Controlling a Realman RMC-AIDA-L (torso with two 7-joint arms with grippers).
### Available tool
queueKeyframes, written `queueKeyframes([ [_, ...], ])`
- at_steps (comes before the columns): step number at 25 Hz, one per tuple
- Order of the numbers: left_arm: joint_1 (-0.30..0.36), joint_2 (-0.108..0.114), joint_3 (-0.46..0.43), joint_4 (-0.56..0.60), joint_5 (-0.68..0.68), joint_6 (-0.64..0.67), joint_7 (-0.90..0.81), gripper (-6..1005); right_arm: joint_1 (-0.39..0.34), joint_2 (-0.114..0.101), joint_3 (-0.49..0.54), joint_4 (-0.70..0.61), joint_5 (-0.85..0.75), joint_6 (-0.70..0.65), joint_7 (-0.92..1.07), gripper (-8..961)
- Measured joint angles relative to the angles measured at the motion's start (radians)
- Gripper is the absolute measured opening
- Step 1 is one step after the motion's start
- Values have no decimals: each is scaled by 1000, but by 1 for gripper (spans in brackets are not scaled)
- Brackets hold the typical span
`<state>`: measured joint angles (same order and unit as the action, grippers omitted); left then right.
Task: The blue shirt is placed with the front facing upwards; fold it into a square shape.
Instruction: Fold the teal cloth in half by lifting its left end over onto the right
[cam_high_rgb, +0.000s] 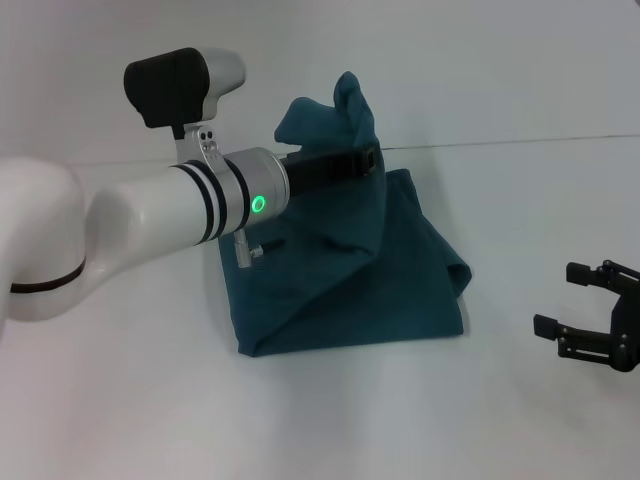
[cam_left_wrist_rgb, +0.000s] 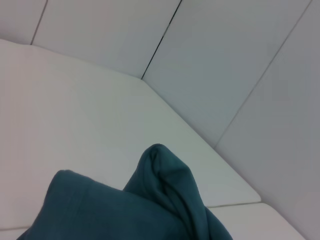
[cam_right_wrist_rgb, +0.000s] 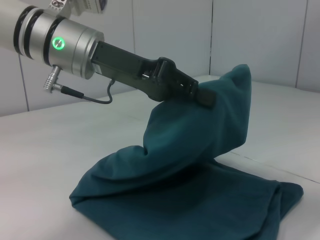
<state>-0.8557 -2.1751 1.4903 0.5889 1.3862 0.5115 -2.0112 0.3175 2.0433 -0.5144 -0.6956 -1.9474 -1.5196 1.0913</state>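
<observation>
The left end effector (cam_high_rgb: 368, 158) is closed on the shirt (cam_high_rgb: 350, 285), lifting one edge to fold it; the right end effector (cam_high_rgb: 590, 318) waits open.

A plain white worktop (cam_high_rgb: 330, 420) fills the foreground, with a thin dark seam (cam_high_rgb: 520, 141) crossing it near the far side. Behind it stands a pale wall of flat panels (cam_right_wrist_rgb: 250, 35), split by narrow vertical joints (cam_right_wrist_rgb: 212, 37).
</observation>
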Motion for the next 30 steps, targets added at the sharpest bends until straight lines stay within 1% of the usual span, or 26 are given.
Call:
queueKeyframes([
  [4, -3, 0, 24, -11, -34, -13, 15, 96, 0, 0, 3, -1, -1, 3, -2, 917],
  [10, -8, 0, 29, -42, -130, -15, 58, 97, 0, 1, 3, -2, -1, 8, -2, 917],
  [16, -13, 0, 34, -49, -189, -15, 65, 187, 4, 1, 0, -4, -1, 11, -1, 918],
  [26, -20, 0, 35, -51, -210, -14, 84, 412, 11, 3, 3, -4, -11, 19, -1, 919],
  [30, -19, 0, 25, -50, -211, -14, 127, 551, 12, 3, 7, -4, -8, 20, -1, 920],
])
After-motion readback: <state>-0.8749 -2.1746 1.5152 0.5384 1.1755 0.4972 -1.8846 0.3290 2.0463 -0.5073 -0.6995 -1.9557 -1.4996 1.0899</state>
